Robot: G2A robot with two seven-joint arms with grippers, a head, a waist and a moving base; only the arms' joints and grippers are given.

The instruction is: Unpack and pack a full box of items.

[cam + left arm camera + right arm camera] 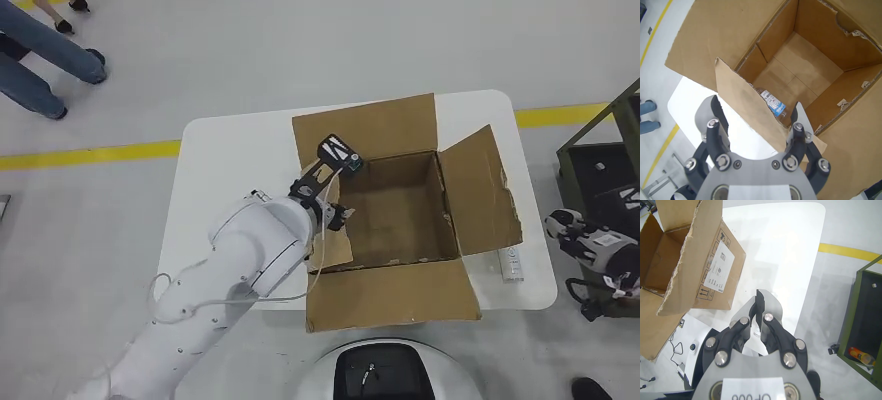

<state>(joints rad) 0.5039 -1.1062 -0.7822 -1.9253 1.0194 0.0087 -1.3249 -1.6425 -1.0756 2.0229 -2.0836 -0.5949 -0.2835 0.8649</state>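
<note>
1. Cardboard box [370, 125] sat open on your white table [230, 180], flaps spread outward.
2. Your left gripper [755, 100] hung above the box's torn side flap [745, 106], fingers wide apart and gripping nothing.
3. You could see a clear bottle [775, 106] lying on the box floor, just behind that flap.
4. Your right gripper [759, 298] was pinched together by the table's right edge, near a green cart [866, 306].

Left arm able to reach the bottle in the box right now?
Probably not directly: the torn flap stands between the open left gripper and the bottle lying on the box floor. From above the opening, the way looks free.
</note>
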